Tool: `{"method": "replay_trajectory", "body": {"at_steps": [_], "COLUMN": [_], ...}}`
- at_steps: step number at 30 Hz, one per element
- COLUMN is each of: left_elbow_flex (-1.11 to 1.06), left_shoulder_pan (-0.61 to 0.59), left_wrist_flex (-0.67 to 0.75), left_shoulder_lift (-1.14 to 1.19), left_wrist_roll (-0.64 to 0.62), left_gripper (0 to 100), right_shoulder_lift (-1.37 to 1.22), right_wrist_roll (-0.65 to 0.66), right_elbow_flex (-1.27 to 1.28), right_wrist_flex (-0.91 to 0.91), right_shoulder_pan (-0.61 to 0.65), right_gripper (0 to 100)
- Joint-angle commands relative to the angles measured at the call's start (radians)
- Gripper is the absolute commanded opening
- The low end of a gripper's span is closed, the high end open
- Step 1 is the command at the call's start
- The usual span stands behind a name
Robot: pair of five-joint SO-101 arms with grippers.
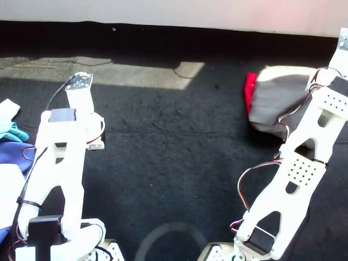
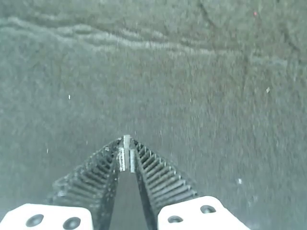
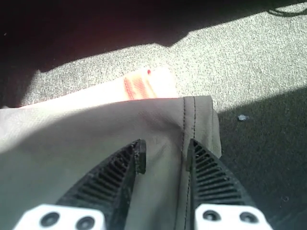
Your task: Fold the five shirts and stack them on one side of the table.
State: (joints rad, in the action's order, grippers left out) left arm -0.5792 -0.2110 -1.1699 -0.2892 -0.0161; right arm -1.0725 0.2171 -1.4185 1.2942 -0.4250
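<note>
Near edge first: seeing left arm (image 1: pixel 54 174) and right arm (image 1: pixel 304 168) rooted side by side, both stretched away over dark table cover (image 1: pixel 174 163). Just beside left arm, at table's outer edge, got heap of shirts (image 1: pixel 13 149): white, teal, blue, bunched loose. Further out, have left gripper (image 2: pixel 125 143) pinched shut tip to tip with nothing between, over bare cover. Further still, on right arm's side, found folded stack: grey shirt (image 3: pixel 86 148) on top, red shirt (image 1: pixel 249 89) poking out along one side, both washed pale where sunlight hits. Have right gripper (image 3: pixel 165 151) over grey shirt's hemmed edge with fingers a narrow gap apart, gripping nothing, stitched seam lined up inside that gap. Can't tell whether tips touch cloth. At far side, seeing sunlit strip (image 1: pixel 136 73) across cover, then pale wall (image 1: pixel 163 11).
</note>
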Motion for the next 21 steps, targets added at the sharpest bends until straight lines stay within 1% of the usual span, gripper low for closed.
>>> {"method": "replay_trajectory", "body": {"at_steps": [1,3,6,9,12,15,17,19,21], "left_elbow_flex": [0.110,0.159,0.225,0.300,0.354,0.360,0.358,0.358,0.358], "left_shoulder_pan": [-0.076,-0.137,-0.232,-0.358,-0.504,-0.648,-0.739,-0.825,-0.892], "left_wrist_flex": [-0.092,-0.137,-0.199,-0.270,-0.298,-0.282,-0.244,-0.166,-0.058], "left_shoulder_lift": [-0.050,-0.050,-0.050,-0.050,-0.042,-0.039,-0.039,-0.039,-0.036], "left_wrist_roll": [0.009,0.028,0.123,0.181,0.262,0.361,0.405,0.428,0.445], "left_gripper": [1,1,1,1,7,18,23,24,24], "right_shoulder_lift": [0.105,0.105,0.107,0.107,0.108,0.128,0.171,0.246,0.351], "right_wrist_roll": [-0.009,-0.008,-0.006,-0.006,-0.005,-0.005,-0.005,-0.005,-0.005], "right_elbow_flex": [-0.131,-0.170,-0.214,-0.283,-0.325,-0.321,-0.269,-0.185,-0.054], "right_wrist_flex": [0.134,0.232,0.355,0.467,0.470,0.473,0.473,0.473,0.473], "right_shoulder_pan": [-0.015,-0.015,-0.015,-0.005,-0.015,-0.018,-0.018,-0.001,0.022], "right_gripper": [14.8,14.8,14.8,14.8,14.8,14.8,14.8,14.8,14.8]}}
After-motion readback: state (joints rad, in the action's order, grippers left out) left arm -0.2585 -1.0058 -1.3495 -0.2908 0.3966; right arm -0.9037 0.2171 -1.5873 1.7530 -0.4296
